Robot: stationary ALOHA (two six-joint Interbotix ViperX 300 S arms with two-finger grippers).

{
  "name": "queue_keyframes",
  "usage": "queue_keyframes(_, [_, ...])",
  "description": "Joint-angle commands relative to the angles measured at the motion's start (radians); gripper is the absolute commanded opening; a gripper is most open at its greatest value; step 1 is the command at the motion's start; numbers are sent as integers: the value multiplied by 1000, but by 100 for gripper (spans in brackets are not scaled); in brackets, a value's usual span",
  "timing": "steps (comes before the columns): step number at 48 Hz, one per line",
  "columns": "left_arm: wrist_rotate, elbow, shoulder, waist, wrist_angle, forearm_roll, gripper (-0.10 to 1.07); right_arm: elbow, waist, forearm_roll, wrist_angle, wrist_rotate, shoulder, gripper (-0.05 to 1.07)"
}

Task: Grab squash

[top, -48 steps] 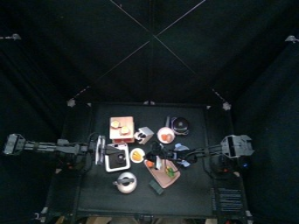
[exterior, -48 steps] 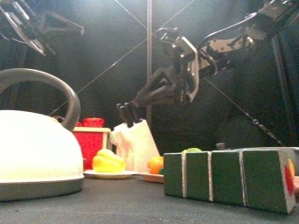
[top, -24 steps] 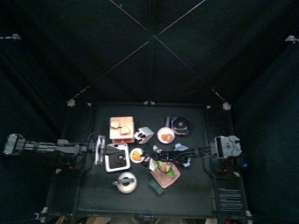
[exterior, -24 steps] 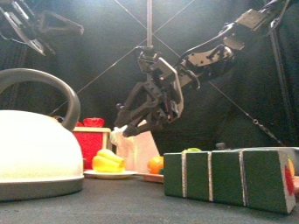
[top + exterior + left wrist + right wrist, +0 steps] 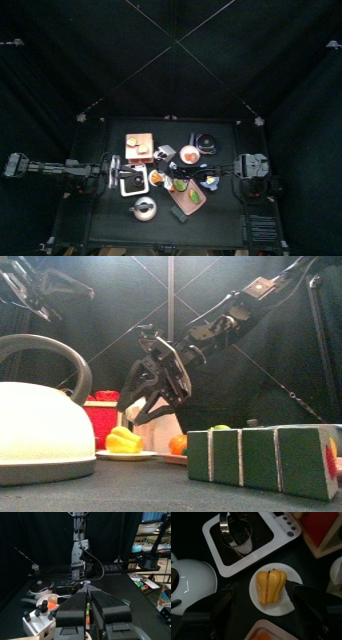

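Hovering with fingers spread wide, right gripper (image 5: 261, 612) above one ribbed yellow squash (image 5: 270, 587) on one white round plate (image 5: 294, 607), left gripper (image 5: 90, 614) fingers slightly parted, raised at bench's (image 5: 227, 215) left edge, white kettle (image 5: 40, 431) nearby.

Black jointed arms (image 5: 234, 311) (cables along links), blocky black fingers (image 5: 113, 614).
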Motion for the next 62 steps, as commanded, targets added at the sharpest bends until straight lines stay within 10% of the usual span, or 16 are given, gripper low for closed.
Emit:
queue_keyframes(1, [2, -14, 2, -2, -8, -2, 58, -54, 3, 11, 69, 2, -21, 102])
queue_keyframes(24, [5, -11, 2, -2, -8, -2, 60, -284, 14, -23, 457, 8, -17, 102])
queue_keyframes(42, [5, -9, 0, -2, -8, 0, 60, -488, 38, -319, 805, 199, 60, 102])
queue_keyframes(62, [6, -3, -49, -46, -9, 41, 60, -443, 74, -494, 746, 393, 97, 102])
